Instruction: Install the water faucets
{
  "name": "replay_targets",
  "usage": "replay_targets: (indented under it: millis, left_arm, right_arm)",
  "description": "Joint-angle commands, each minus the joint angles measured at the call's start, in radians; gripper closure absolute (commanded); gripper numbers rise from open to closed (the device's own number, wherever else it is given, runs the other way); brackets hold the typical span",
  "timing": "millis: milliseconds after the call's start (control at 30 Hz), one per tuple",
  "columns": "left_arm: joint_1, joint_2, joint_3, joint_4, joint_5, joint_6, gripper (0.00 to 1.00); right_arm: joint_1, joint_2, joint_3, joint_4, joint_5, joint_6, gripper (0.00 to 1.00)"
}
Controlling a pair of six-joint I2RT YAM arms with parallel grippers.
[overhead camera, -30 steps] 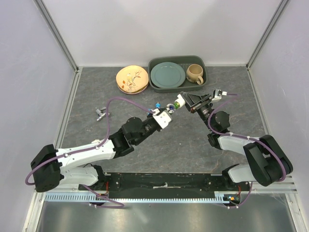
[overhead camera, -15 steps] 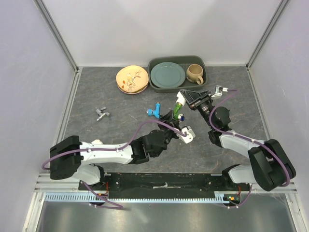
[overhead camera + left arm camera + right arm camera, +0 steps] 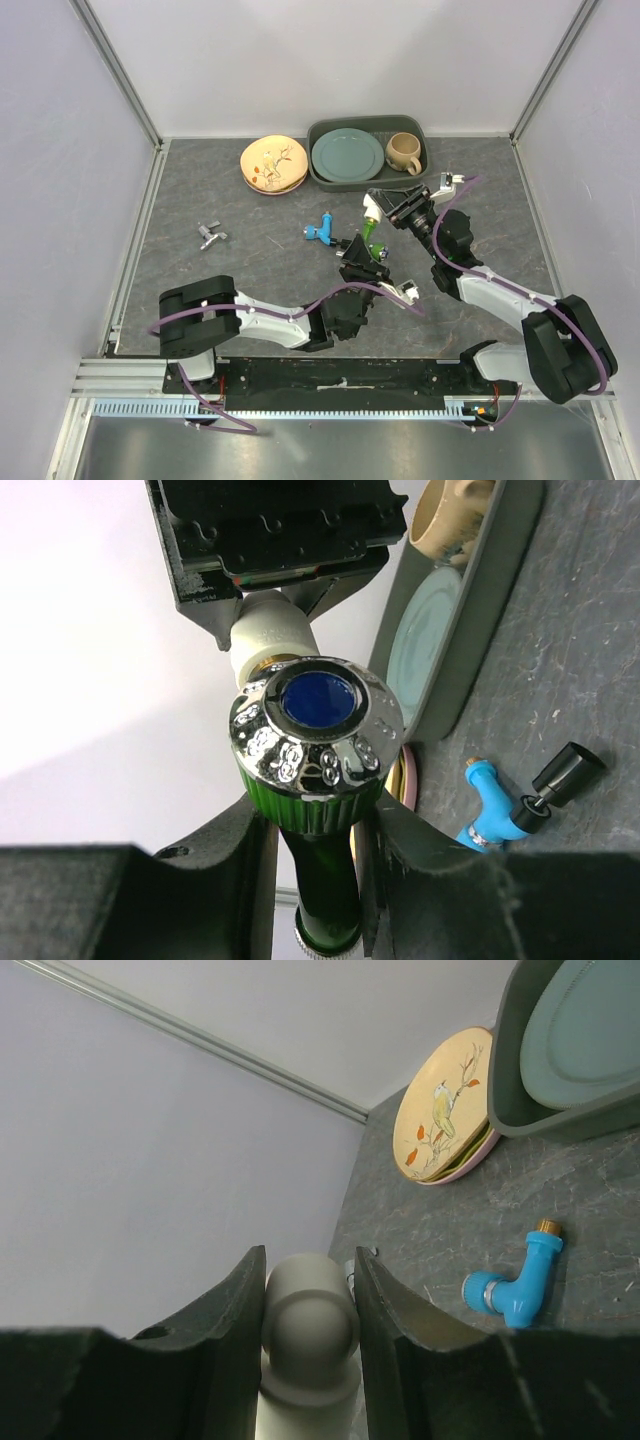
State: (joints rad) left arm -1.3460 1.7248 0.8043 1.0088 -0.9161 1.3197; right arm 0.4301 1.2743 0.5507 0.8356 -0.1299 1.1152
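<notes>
Faucets of this kind look light, rigid and hard-shelled, so I judge they will not yield under a grip, but they can spin or slip in it.

Right of the silver faucet, the blue faucet (image 3: 320,232) lies on its side on the grey surface (image 3: 250,270), untouched and well apart from both arms. Its black end (image 3: 566,773) is probably a poor place to grip. The blue body beside it looks like the steadier hold.

Just to its right, the green faucet (image 3: 318,875) is clenched in the left jaws, lifted off the surface at mid-table. The jaws press on the round green barrel below the chrome cap (image 3: 316,730). That polished cap looks slippery and is best left alone. The smooth round barrel may rotate under twisting load, so a firm squeeze seems wise.

Right of it, the right jaws are clamped on a white elbow fitting (image 3: 310,1330), held close against the green faucet. The cap hides whether the threads have met. I judge that they need a square start, since plastic cross-threads easily.
</notes>
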Motion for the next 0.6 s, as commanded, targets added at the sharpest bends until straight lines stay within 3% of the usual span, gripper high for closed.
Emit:
replay_targets:
  millis: [0, 233, 367, 567]
  left_arm:
    - [0.013, 0.044, 0.027, 0.068, 0.072, 0.136, 0.98]
    - [0.011, 0.044, 0.007, 0.105, 0.060, 0.105, 0.98]
    - [0.010, 0.036, -0.007, 0.134, 0.056, 0.072, 0.98]
    - [0.011, -0.030, -0.034, 0.073, 0.077, -0.077, 0.98]
  right_arm:
    - [0.096, -0.064, 0.066, 0.092, -0.238, -0.003, 0.99]
    - [0.095, -0.066, 0.066, 0.099, -0.241, -0.002, 0.67]
    - [0.096, -0.058, 0.066, 0.109, -0.244, 0.000, 0.36]
    - [0.096, -0.056, 0.057, 0.145, -0.238, 0.009, 0.11]
